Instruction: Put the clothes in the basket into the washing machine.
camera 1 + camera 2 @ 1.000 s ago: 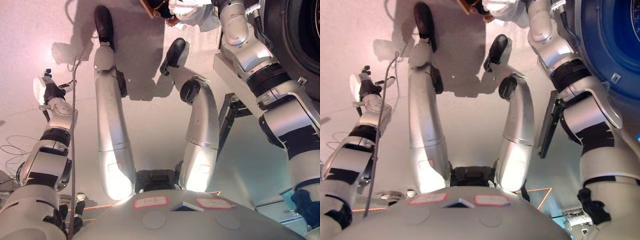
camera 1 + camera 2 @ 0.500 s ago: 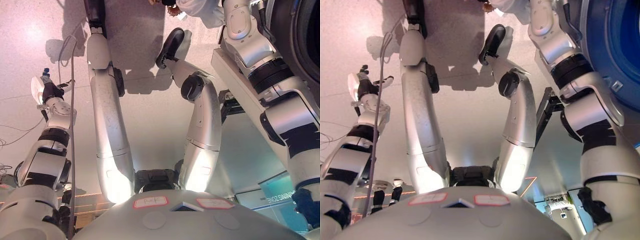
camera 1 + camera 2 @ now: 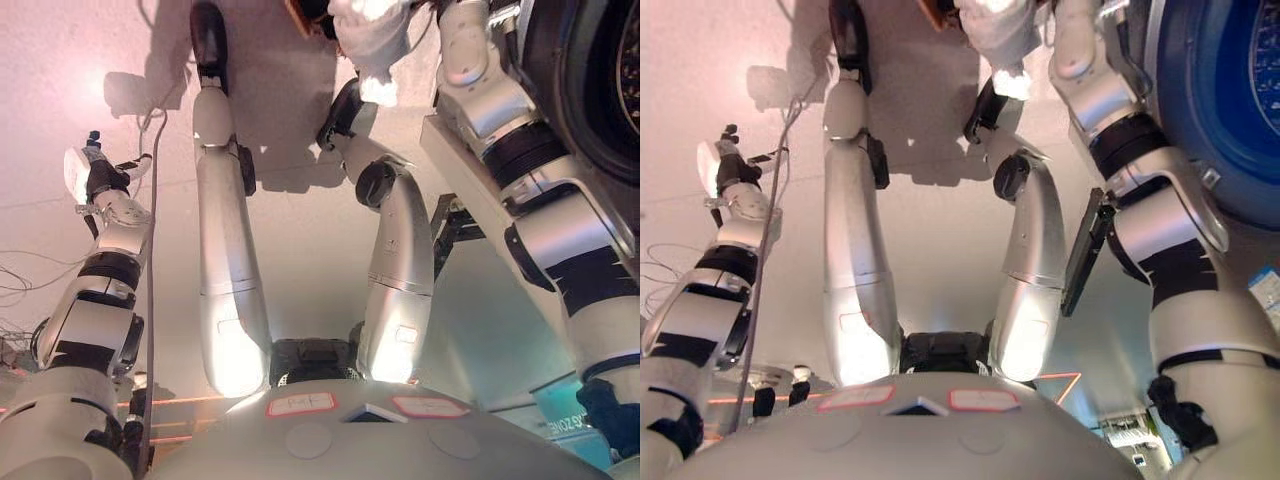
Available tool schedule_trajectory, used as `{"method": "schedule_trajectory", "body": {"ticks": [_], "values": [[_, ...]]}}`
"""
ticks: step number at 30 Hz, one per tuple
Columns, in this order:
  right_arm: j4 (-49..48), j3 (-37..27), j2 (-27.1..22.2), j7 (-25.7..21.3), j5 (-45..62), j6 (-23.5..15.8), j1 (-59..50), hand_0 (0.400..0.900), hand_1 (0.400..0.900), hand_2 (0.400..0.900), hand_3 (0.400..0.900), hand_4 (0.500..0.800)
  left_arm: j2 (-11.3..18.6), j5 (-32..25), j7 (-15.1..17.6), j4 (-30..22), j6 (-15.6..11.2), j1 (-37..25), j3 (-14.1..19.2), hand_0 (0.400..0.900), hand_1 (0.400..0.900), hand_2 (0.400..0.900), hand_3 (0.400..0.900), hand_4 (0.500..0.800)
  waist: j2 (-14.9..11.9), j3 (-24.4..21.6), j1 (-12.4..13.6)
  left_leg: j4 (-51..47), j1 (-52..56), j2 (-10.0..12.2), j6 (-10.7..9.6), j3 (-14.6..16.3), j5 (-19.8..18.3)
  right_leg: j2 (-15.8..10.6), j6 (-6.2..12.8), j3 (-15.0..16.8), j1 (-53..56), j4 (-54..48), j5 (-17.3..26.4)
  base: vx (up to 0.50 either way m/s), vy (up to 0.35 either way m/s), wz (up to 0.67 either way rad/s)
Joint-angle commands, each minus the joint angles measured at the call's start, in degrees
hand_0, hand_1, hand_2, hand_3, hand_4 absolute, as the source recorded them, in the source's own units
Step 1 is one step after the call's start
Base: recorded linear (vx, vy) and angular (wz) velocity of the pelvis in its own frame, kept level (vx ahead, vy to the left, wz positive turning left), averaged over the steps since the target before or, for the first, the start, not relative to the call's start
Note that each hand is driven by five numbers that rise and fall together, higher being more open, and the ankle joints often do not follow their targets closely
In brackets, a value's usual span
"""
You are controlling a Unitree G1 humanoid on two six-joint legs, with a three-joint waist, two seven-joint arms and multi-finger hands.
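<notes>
The right arm reaches up to a white garment (image 3: 372, 40) by the basket (image 3: 305, 15), its hand hidden so grip can't be told, while the left hand (image 3: 92, 175) hangs relaxed, clear of the washing machine (image 3: 1230, 90).

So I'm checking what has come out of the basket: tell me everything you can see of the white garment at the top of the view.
The white garment is soft, crumpled cloth, bunched into a loose bundle with folds and a lobe that hangs down. It sits at the top edge of both views, beside the brown corner of the basket and just left of the right arm. Its upper part is cut off by the frame. The right hand is out of view, so what holds it cannot be told. The washing machine lies to its right.
</notes>
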Motion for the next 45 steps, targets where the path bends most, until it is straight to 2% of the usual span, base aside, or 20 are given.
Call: {"method": "schedule_trajectory", "body": {"ticks": [1, 6, 10, 18, 19, 20, 22, 25, 28, 33, 38, 43, 44, 45], "values": [[-0.3, -3.8, -1.4, -2.0, 3.0, -2.2, 5.3, 0.4, 0.4, 0.4, 0.4, 0.5, -2.7, 1.7, 1.6, 5.4, 1.6, 5.6, 1.3, 0.9, 0.9, 0.9, 0.9, 0.8, 5.0, -5.6, -2.2, -10.9, 1.1, -0.4, 0.4, 1.1, 4.9, 3.2, 7.45, 3.2, 3.0, -8.5, 6.4, 0.06, 0.028, -0.28], [2.7, -10.3, -1.2, -2.9, 8.6, -2.8, 10.1, 0.4, 0.4, 0.4, 0.4, 0.5, -3.9, 2.5, 0.7, 6.1, 1.0, 6.6, 1.9, 0.9, 0.9, 0.9, 0.9, 0.8, 5.3, -7.7, -2.7, -16.3, 9.1, 1.1, 0.2, 3.1, 5.5, 3.8, 8.32, 4.7, 9.2, -15.3, 8.9, 0.06, 0.023, -0.26], [6.1, -18.2, -1.4, -4.2, 17.2, -4.5, 13.1, 0.4, 0.4, 0.4, 0.4, 0.5, -5.1, 3.2, -0.2, 6.1, 0.6, 7.7, 2.0, 0.9, 0.9, 0.9, 0.9, 0.8, 6.2, -9.3, -3.3, -20.0, 15.3, 1.2, 0.2, 4.9, 5.4, 3.5, 8.91, 6.0, 14.0, -20.3, 10.9, 0.09, 0.016, -0.16], [12.3, -35.5, -1.9, -6.4, 39.5, -12.2, 15.2, 0.4, 0.4, 0.4, 0.4, 0.5, -9.1, 2.6, -1.2, 4.2, -0.8, 12.7, 2.4, 0.9, 0.9, 0.9, 0.9, 0.8, 9.7, -11.6, -2.8, -23.5, 24.8, 0.0, 0.4, 8.5, 4.5, 2.9, 9.64, 9.2, 21.5, -26.8, 13.2, 0.1, 0.022, -0.15], [12.7, -37.3, -2.5, -6.4, 41.7, -13.0, 14.9, 0.4, 0.4, 0.4, 0.4, 0.5, -9.5, 2.3, -1.4, 4.1, -1.0, 13.7, 2.6, 0.9, 0.9, 0.9, 0.9, 0.8, 10.5, -11.8, -2.5, -24.2, 25.9, -0.1, 0.5, 9.1, 4.4, 2.8, 9.86, 9.6, 22.2, -27.3, 13.2, 0.0, 0.053, -0.3], [13.7, -37.9, -3.2, -6.3, 42.8, -13.2, 14.5, 0.4, 0.4, 0.4, 0.4, 0.5, -9.7, 2.1, -1.6, 4.1, -1.2, 14.2, 2.5, 0.9, 0.9, 0.9, 0.9, 0.8, 10.9, -11.4, -2.1, -24.4, 26.2, 0.0, 1.0, 10.0, 5.9, 2.8, 9.37, 9.7, 22.3, -28.1, 14.9, -0.01, 0.03, -0.25], [15.1, -41.4, -5.0, -6.0, 48.2, -15.2, 11.8, 0.4, 0.4, 0.4, 0.4, 0.5, -10.6, 2.1, -2.2, 4.5, -1.5, 15.2, 2.1, 0.9, 0.9, 0.9, 0.9, 0.8, 12.6, -12.1, -1.4, -25.6, 28.4, 0.0, 1.1, 11.0, 5.9, 2.4, 9.58, 10.4, 23.4, -28.7, 14.8, 0.05, 0.022, -0.18], [17.3, -43.2, -7.7, -5.4, 52.5, -16.1, 8.7, 0.4, 0.4, 0.4, 0.4, 0.5, -11.7, 1.4, -3.0, 5.2, -1.8, 16.3, 1.9, 0.9, 0.9, 0.9, 0.9, 0.8, 14.6, -12.8, -0.4, -27.4, 31.3, 0.0, 1.1, 12.4, 6.3, 2.4, 9.65, 11.4, 25.2, -30.0, 15.2, 0.1, 0.013, -0.16], [16.1, -44.7, -9.1, -5.0, 55.7, -19.0, 6.3, 0.4, 0.4, 0.4, 0.4, 0.5, -12.9, 1.1, -3.8, 6.3, -2.0, 17.7, 2.0, 0.9, 0.9, 0.9, 0.9, 0.8, 16.4, -14.2, 0.3, -30.1, 34.5, 0.1, 0.9, 13.6, 7.0, 2.4, 9.86, 12.1, 26.5, -31.1, 15.2, 0.11, 0.011, -0.15], [14.4, -45.0, -14.7, -6.2, 54.8, -21.7, 2.8, 0.4, 0.4, 0.4, 0.4, 0.5, -14.5, 1.4, -4.9, 7.4, -2.3, 19.5, 1.1, 0.9, 0.9, 0.9, 0.9, 0.8, 18.5, -17.5, 1.3, -34.6, 40.1, 0.3, -0.1, 14.2, 8.8, 2.5, 9.98, 12.1, 30.2, -32.3, 14.6, 0.14, -0.032, 0.04], [17.4, -45.0, -22.0, -6.0, 56.5, -22.1, -2.3, 0.4, 0.4, 0.4, 0.4, 0.5, -15.3, 1.6, -6.3, 7.4, -3.0, 21.2, -0.5, 0.9, 0.9, 0.9, 0.9, 0.8, 21.0, -20.8, 2.9, -36.1, 43.0, -0.2, -1.1, 13.8, 9.6, 2.2, 9.98, 11.5, 32.7, -32.8, 13.7, 0.11, -0.036, 0.12], [18.9, -42.8, -24.0, -4.5, 56.7, -20.8, -4.8, 0.4, 0.4, 0.4, 0.4, 0.5, -15.8, 1.2, -7.2, 7.3, -3.5, 22.0, -0.9, 0.9, 0.9, 0.9, 0.9, 0.8, 22.8, -22.2, 4.2, -36.3, 43.3, -0.6, -1.6, 13.1, 10.1, 1.8, 9.93, 11.5, 33.0, -32.7, 13.2, 0.06, -0.03, 0.04], [19.9, -41.8, -24.5, -3.5, 56.9, -19.6, -5.2, 0.9, 0.9, 0.9, 0.9, 0.8, -15.8, 1.0, -7.6, 7.5, -3.7, 22.2, -0.8, 0.9, 0.9, 0.9, 0.9, 0.8, 23.3, -22.6, 4.7, -36.3, 43.4, -0.8, -1.7, 12.7, 10.4, 1.7, 9.96, 11.4, 32.8, -32.5, 13.1, 0.05, -0.039, 0.07], [20.1, -41.7, -24.6, -3.3, 57.0, -19.6, -5.4, 0.9, 0.9, 0.9, 0.9, 0.8, -15.9, 1.0, -7.6, 7.5, -3.7, 22.2, -0.8, 0.9, 0.9, 0.9, 0.9, 0.8, 23.4, -22.7, 4.7, -36.3, 43.3, -0.8, -1.7, 12.7, 10.5, 1.7, 9.96, 11.4, 32.8, -32.4, 13.0, 0.05, -0.035, 0.06]]}}
